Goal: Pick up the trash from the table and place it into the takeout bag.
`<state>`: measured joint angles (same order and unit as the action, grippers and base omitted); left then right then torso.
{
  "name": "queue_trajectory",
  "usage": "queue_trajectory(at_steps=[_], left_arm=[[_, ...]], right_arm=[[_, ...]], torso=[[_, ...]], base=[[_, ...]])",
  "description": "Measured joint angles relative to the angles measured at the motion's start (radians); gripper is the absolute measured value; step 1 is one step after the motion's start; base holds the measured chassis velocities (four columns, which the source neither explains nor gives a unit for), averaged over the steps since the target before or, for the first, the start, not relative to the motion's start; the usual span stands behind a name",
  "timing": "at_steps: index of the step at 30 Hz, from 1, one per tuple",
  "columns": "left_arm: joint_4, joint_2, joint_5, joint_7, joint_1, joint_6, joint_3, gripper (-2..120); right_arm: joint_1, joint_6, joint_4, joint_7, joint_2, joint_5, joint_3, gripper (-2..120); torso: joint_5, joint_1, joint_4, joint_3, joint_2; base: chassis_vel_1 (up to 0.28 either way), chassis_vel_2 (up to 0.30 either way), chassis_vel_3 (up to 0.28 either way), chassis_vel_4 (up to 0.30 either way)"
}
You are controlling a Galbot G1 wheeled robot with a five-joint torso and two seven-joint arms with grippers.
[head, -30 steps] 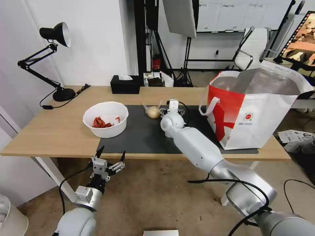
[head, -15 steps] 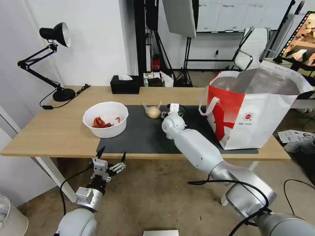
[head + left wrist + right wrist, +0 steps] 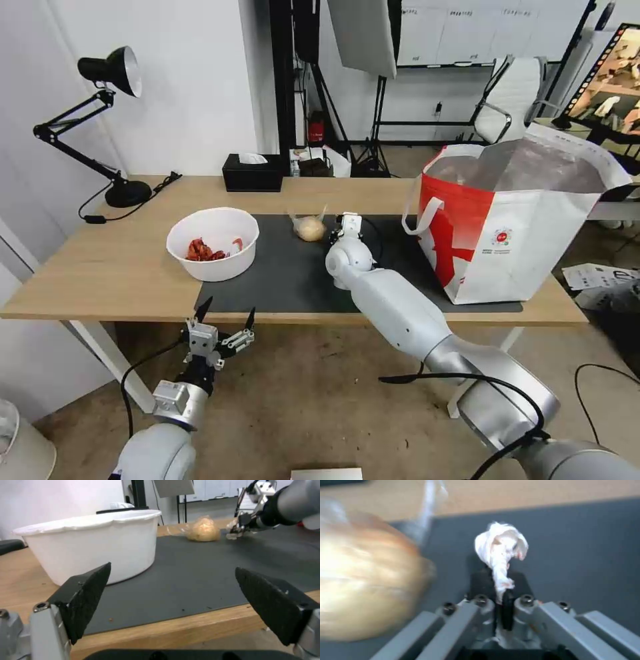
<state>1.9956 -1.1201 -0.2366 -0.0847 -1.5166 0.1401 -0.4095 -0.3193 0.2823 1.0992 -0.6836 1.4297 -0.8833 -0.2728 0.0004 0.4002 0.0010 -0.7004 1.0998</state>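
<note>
We have our right gripper (image 3: 501, 597) closed on the crumpled white tissue (image 3: 501, 547), pinching its twisted tail between the fingers, low over the dark grey mat (image 3: 287, 273) near the mat's far edge. Just beside it lies the small clear bag with the beige lump (image 3: 310, 228), also on the mat toward the far edge. The white bowl of red shells (image 3: 213, 243) sits at the mat's left edge, partly on the bare wood of the table (image 3: 100, 267). The takeout bag (image 3: 520, 227) stands open at the right end of the table, on the mat's right edge. Our left gripper (image 3: 223, 320) hovers just in front of the table's near edge, a little above the table top, with its fingers spread wide, idle.

We judge the hold on the tissue to be thin: only a narrow twist is caught, so a quick swing toward the bag could let it slip out. The bag's rim stands high, and a low carry could catch the white handle (image 3: 423, 213) or push the wall inward. The gripper is also close enough to the beige lump that a sideways move might nudge it.

From the head view our own forearm covers the fingertips and the tissue. The clear bag is smeared in the right wrist view, so we cannot tell whether it touches the gripper. The bag's inside is not visible to its bottom.
</note>
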Motion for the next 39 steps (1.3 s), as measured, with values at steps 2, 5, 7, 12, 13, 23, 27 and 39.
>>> queue_trajectory(at_steps=[2, 5, 7, 12, 13, 23, 27, 39], left_arm=[[0.0, 0.002, -0.001, 0.0, 0.002, 0.0, 0.0, 100], [0.006, 0.004, -0.005, -0.001, 0.002, 0.0, -0.003, 100], [0.015, 0.007, -0.006, -0.002, 0.0, 0.001, -0.01, 100], [0.024, 0.009, -0.007, -0.002, -0.004, 0.002, -0.014, 100], [0.024, 0.011, -0.007, -0.002, -0.004, 0.002, -0.014, 100], [0.026, 0.016, -0.009, -0.004, -0.005, 0.002, -0.009, 100], [0.027, 0.017, -0.011, -0.004, -0.006, 0.002, -0.009, 100], [0.033, 0.02, -0.028, -0.004, -0.002, -0.002, -0.001, 100]], right_arm=[[-0.013, -0.013, 0.054, 0.003, -0.024, 0.008, -0.003, 0], [-0.05, -0.037, 0.209, 0.019, -0.102, 0.044, -0.013, 0], [-0.081, -0.057, 0.368, 0.045, -0.188, 0.084, -0.014, 0], [-0.095, -0.069, 0.543, 0.052, -0.284, 0.111, 0.018, 0], [-0.09, -0.07, 0.578, 0.044, -0.306, 0.114, 0.032, 0], [0.087, 0.116, 0.638, -0.283, -0.448, -0.049, 0.124, 0], [0.098, 0.18, 0.648, -0.34, -0.501, -0.16, 0.134, 0], [0.011, 0.185, 0.7, -0.341, -0.553, -0.22, 0.172, 7]], torso=[[0.0, 0.0, 0.0001, 0.0, 0.0], [0.0, 0.0, -0.0008, 0.0, 0.0], [-0.0001, 0.0, -0.0011, 0.0, 0.0], [0.0, 0.0, -0.001, 0.001, 0.0], [0.0, 0.0, -0.0011, 0.0, 0.0], [-0.0003, 0.0, -0.0009, 0.0, 0.0], [0.0, 0.0, -0.0011, 0.0, 0.0], [-0.0002, 0.0, -0.001, 0.0, 0.0]], base=[[0.0, 0.0, 0.0, 0.0], [0.0, 0.0, 0.0, 0.0], [0.0, 0.0, 0.0, 0.0], [0.0, 0.0, 0.0, 0.0], [0.0, 0.0, 0.0, 0.0], [0.0, 0.0, 0.0, 0.0], [0.0, 0.0, 0.0, 0.0], [0.0, 0.0, 0.0, 0.0]])
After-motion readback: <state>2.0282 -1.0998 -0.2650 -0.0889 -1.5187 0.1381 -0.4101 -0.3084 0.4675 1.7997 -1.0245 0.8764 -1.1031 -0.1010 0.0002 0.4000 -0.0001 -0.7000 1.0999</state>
